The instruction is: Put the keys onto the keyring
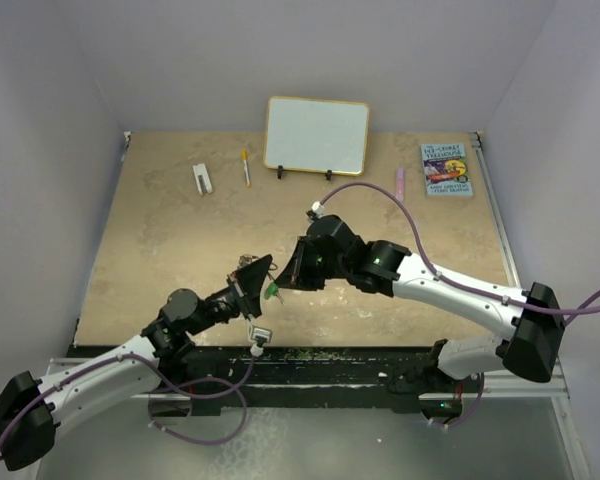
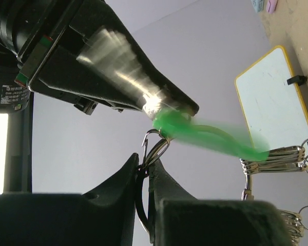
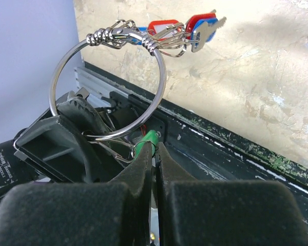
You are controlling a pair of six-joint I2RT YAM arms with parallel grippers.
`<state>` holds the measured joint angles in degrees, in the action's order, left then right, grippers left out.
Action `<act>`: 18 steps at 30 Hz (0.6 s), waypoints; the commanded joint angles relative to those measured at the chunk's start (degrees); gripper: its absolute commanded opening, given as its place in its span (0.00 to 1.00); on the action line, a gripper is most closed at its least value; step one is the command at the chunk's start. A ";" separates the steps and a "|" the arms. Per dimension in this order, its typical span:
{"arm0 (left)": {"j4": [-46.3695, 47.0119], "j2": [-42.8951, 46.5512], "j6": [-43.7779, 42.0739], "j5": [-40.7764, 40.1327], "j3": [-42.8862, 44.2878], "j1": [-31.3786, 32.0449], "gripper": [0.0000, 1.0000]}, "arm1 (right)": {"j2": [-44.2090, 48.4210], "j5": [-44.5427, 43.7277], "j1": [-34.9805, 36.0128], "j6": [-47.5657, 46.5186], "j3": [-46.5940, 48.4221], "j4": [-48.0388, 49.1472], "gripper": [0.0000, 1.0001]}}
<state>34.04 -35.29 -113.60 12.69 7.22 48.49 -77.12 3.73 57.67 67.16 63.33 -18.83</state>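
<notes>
Above the middle of the near half of the table [image 1: 160, 230], the left gripper [image 2: 145, 163] is clamped on the keyring [image 3: 100, 37], its loop facing the right gripper [image 3: 154, 148], which is pinched shut on the green-tagged key [image 3: 146, 138] just beside the ring's lower arc.

Beige marbled table [image 1: 170, 240]; along its far edge stand a yellow-framed whiteboard [image 1: 316, 135], yellow pen [image 1: 246, 167], pink marker [image 1: 400, 183] and blue paperback book [image 1: 447, 168]

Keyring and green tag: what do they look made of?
The keyring looks like polished steel wire: silver, with sharp mirror glints. The green tag looks like plastic: opaque, evenly bright colour, no metallic shine, though little of it shows.
</notes>
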 commanded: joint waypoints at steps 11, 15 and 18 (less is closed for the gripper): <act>8.30 0.85 1.10 -1.12 3.05 0.37 0.04 | 5.72 -3.30 -0.53 -1.67 -3.69 -4.04 0.00; 6.57 0.62 1.46 -1.96 3.38 0.31 0.04 | 9.92 -3.18 -0.47 -2.66 -5.14 -1.79 0.00; 4.79 -0.24 2.45 -3.26 4.22 0.38 0.04 | 12.63 -5.08 -0.52 -3.18 -5.15 -2.94 0.11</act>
<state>34.11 -35.29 -112.92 11.90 7.38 48.93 -68.10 2.26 57.54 66.06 58.43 -19.84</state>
